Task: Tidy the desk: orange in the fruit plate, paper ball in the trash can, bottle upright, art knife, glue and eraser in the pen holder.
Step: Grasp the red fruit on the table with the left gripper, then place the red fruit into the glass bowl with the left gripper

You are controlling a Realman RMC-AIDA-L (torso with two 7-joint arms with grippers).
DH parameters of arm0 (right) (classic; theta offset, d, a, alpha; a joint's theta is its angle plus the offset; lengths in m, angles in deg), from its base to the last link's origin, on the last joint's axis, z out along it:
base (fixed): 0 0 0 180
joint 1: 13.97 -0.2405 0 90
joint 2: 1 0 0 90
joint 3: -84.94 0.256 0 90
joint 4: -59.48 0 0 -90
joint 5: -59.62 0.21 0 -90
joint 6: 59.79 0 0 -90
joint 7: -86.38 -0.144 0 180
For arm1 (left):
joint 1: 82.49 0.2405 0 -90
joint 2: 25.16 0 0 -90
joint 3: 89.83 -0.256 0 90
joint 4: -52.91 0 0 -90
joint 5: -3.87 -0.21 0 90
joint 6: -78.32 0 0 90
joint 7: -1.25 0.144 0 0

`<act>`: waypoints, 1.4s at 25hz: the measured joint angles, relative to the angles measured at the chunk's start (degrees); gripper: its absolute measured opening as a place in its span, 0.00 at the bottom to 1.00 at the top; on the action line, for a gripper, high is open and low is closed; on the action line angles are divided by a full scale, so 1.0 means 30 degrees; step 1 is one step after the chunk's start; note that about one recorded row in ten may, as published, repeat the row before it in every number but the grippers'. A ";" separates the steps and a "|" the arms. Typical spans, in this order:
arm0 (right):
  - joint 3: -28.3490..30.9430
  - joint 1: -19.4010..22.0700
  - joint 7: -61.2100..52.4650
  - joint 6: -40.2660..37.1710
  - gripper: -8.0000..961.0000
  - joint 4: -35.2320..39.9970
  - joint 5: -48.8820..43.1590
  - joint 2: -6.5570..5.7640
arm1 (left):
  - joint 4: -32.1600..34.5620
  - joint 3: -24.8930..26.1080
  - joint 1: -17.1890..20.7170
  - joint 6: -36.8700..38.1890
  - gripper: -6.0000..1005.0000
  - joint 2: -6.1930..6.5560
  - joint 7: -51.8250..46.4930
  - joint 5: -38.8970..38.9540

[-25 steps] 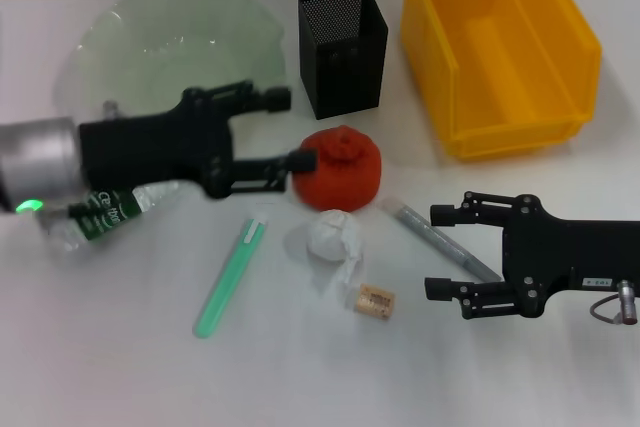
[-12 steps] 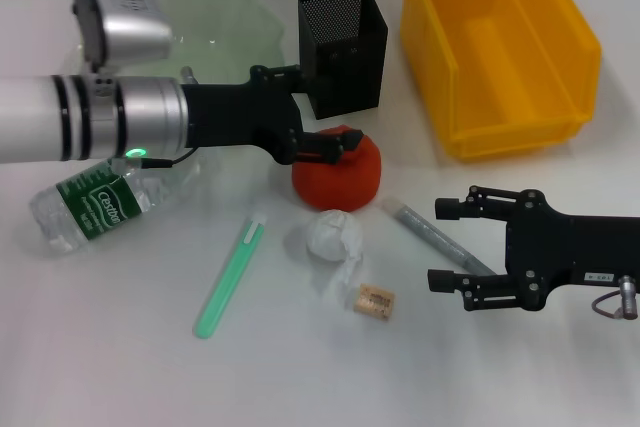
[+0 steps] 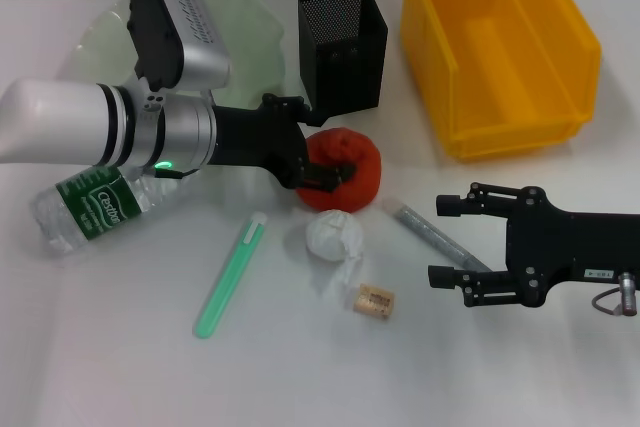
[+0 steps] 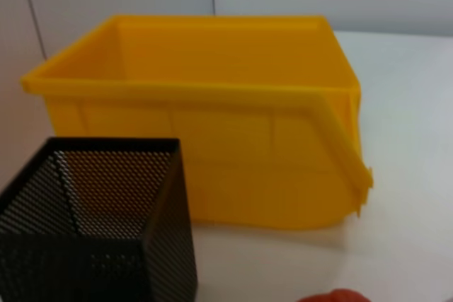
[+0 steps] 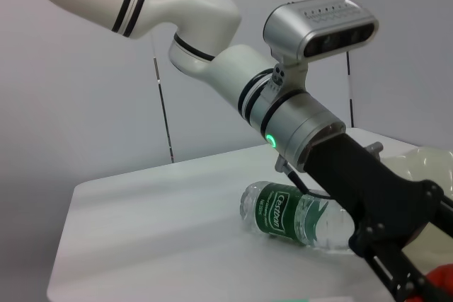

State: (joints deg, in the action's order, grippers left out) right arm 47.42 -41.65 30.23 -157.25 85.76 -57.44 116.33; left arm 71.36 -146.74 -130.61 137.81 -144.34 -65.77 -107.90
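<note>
- Red-orange, the orange [image 3: 345, 169] sits just before the pen holder [image 3: 343, 47], left gripper [image 3: 325, 159] jaws straddling it.
- Right gripper [image 3: 452, 243], jaws spread, hovers well right of the orange.

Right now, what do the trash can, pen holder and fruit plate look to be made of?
Trash can: likely moulded plastic, glossy opaque yellow. Pen holder: apparently black metal mesh, see-through perforations. Fruit plate: glass or clear plastic, pale green, translucent, wavy rim.
</note>
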 joint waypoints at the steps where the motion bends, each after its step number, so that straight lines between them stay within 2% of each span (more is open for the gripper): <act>1: 0.0000 -0.0019 -0.0001 0.0003 0.83 -0.0002 0.0000 -0.0007 | -0.0004 -0.0268 -0.0014 -0.0109 0.77 0.0000 -0.0129 0.0000; 16: 0.0000 -0.0013 -0.0001 0.0026 0.82 -0.0001 -0.0001 -0.0017 | 0.0178 -0.0321 -0.0015 -0.0110 0.67 0.0002 -0.0187 0.0024; 22: -0.0001 0.0011 -0.0001 0.0027 0.82 -0.0001 -0.0002 -0.0009 | 0.0190 -0.0350 0.0041 0.0118 0.39 0.0002 -0.0188 0.0465; 26: -0.0002 0.0024 0.0000 0.0028 0.82 -0.0002 -0.0002 0.0000 | 0.0770 -0.0222 0.0651 0.1352 0.21 0.0093 -0.0186 0.2089; 29: -0.0001 0.0030 -0.0001 0.0029 0.82 -0.0002 -0.0003 0.0003 | 0.1336 -0.0168 0.1179 0.2274 0.17 0.0160 -0.0186 0.3047; 30: -0.0002 0.0039 0.0000 0.0026 0.82 -0.0002 -0.0003 0.0004 | 0.1806 -0.0167 0.1578 0.2841 0.16 0.0211 -0.0187 0.3627; 31: -0.0001 0.0044 0.0000 0.0026 0.82 -0.0001 -0.0003 0.0004 | 0.2863 -0.0045 0.2552 0.4187 0.15 0.0281 -0.0229 0.5152; 32: -0.0002 0.0051 0.0000 0.0025 0.82 -0.0001 -0.0003 0.0004 | 0.2863 -0.0045 0.2552 0.4187 0.14 0.0281 -0.0229 0.5152; 35: -0.0002 0.0056 0.0017 0.0026 0.82 -0.0001 -0.0003 0.0004 | 0.3740 0.0805 0.3764 0.5659 0.12 0.0346 -0.0249 0.7130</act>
State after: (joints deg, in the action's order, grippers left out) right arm 47.41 -41.48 30.28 -157.17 85.76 -57.45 116.34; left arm 82.58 -144.33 -119.32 154.79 -143.30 -66.52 -86.51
